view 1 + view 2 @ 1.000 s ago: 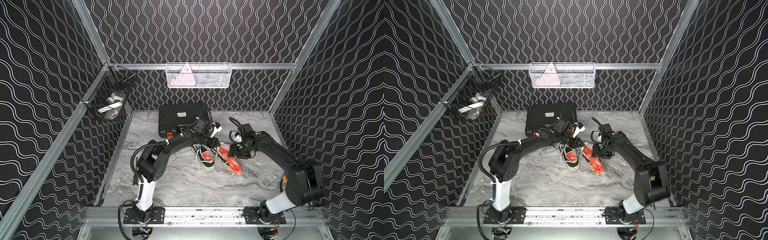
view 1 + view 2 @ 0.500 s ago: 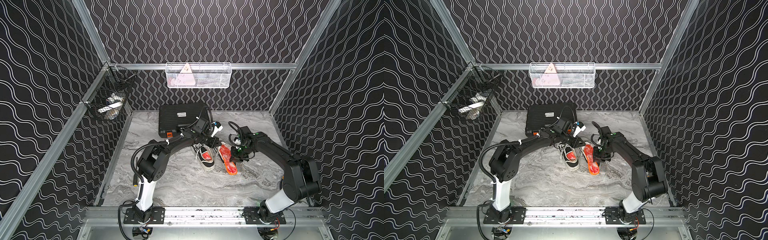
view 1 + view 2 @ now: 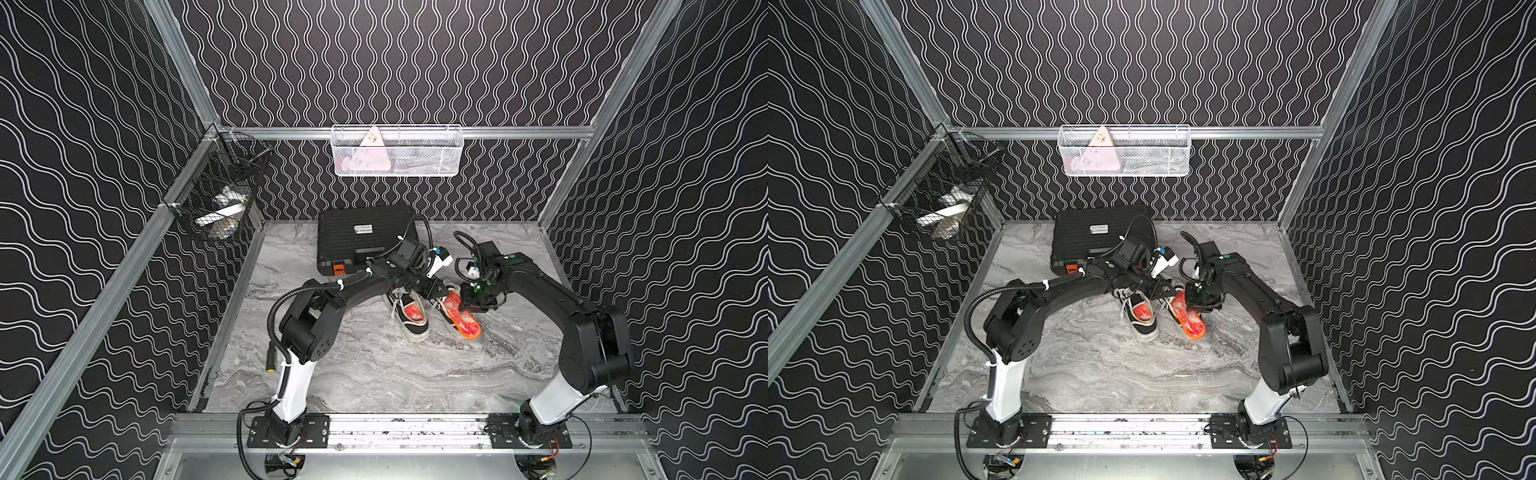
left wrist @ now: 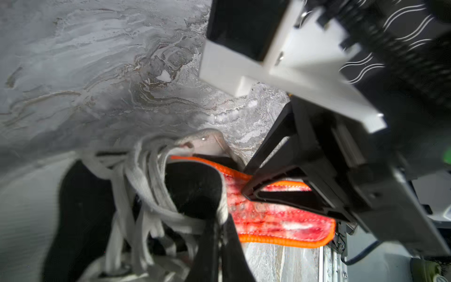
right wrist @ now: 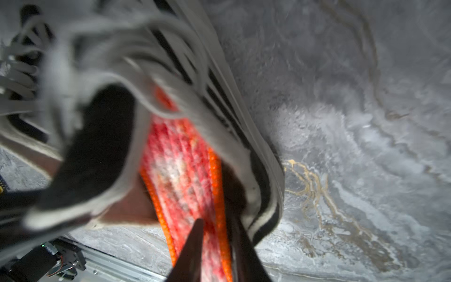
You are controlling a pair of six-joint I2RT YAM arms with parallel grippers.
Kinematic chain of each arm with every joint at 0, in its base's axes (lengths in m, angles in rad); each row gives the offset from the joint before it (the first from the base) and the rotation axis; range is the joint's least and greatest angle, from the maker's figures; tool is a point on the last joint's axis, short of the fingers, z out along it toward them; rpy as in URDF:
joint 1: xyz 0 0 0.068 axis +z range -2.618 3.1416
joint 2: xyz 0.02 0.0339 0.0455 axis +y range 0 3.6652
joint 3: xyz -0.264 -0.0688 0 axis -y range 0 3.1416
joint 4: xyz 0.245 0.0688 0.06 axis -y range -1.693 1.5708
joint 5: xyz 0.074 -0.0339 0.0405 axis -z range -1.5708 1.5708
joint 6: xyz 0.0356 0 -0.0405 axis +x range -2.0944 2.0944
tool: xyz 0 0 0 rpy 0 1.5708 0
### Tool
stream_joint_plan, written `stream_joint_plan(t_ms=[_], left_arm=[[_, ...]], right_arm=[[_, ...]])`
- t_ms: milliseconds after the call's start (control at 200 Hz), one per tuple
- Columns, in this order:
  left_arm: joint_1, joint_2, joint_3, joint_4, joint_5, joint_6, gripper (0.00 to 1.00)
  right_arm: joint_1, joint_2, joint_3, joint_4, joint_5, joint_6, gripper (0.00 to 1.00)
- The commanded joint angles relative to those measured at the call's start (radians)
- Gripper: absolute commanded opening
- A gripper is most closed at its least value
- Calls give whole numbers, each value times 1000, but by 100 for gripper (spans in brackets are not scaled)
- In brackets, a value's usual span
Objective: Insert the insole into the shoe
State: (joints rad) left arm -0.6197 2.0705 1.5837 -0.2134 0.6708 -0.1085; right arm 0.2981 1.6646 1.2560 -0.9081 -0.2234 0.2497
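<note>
A black shoe (image 3: 444,312) with white laces lies mid-table, and a red insole (image 3: 465,322) with an orange rim sticks out of its opening toward the front. My left gripper (image 3: 436,291) is shut on the white-edged tongue (image 4: 192,185) of the shoe, holding it back. My right gripper (image 3: 468,306) sits over the insole's exposed part. In the right wrist view its jaws (image 5: 216,224) stand slightly apart astride the insole's (image 5: 180,166) orange rim, next to the shoe's heel wall (image 5: 258,175). The left wrist view shows the insole (image 4: 280,224) passing between them.
A second black shoe (image 3: 409,324) with a red insole inside lies just left of the first. A black case (image 3: 365,237) sits at the back. A white wire basket (image 3: 397,151) hangs on the back wall and a black one (image 3: 220,203) on the left wall.
My right gripper moved in toward the shoe, closed on the insole and then loosened. The insole's free end swung a little. The left gripper kept its hold.
</note>
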Motion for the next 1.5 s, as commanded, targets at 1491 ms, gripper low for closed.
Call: stream_joint_plan(t_ms=[1491], left_arm=[[10,-12,-52,130,19,-78,0]], right_arm=[[15,2,-180,511,115,144,21]])
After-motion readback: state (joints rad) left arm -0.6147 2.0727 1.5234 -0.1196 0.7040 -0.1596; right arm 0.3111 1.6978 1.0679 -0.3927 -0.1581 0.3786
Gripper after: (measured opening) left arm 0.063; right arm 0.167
